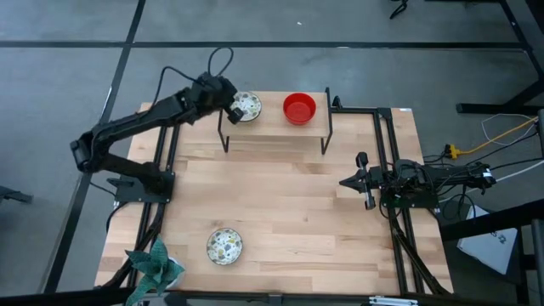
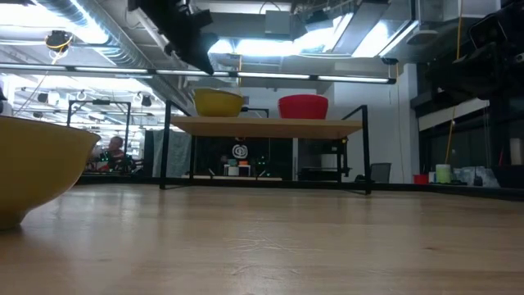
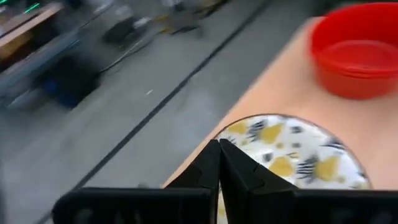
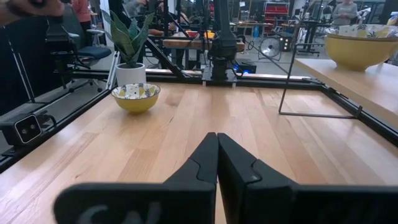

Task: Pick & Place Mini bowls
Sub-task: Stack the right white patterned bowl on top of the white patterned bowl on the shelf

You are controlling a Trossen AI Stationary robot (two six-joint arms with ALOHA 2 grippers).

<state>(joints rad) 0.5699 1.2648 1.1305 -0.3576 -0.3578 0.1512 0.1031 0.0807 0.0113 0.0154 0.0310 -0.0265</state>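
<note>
While poised at the rim of the patterned bowl (image 1: 246, 106) on the raised shelf (image 1: 276, 127), left gripper (image 1: 230, 111) closed to a sliver, fingers (image 3: 208, 168) pressed together with nothing seen between them (tips right at the bowl's near edge in the left wrist view, contact itself impossible to confirm). Same bowl (image 3: 292, 155) showing a white inside with yellow and dark speckles, yellow outside in the low view (image 2: 218, 102). Just beside it on the shelf, well clear of the gripper, a plain red bowl (image 1: 299, 108), upright, also plain to see from the wrist (image 3: 357, 50) and from counter height (image 2: 303, 106).

Further out, over on the right side of the counter (image 1: 289, 221), right gripper (image 1: 368, 182) parked, fingers (image 4: 205, 165) likewise shut tight on nothing, pointing across the bare wood. Beyond that, a second patterned bowl (image 1: 224, 246) sitting alone near the front edge of the counter, upright, well apart from both arms; big and close in the low view (image 2: 41, 176), small and far off from the right wrist (image 4: 136, 97). Near that bowl, at the front left corner, a teal leafy plant (image 1: 155, 268) in a white pot (image 4: 130, 74). Only three bowls visible in all.
</note>
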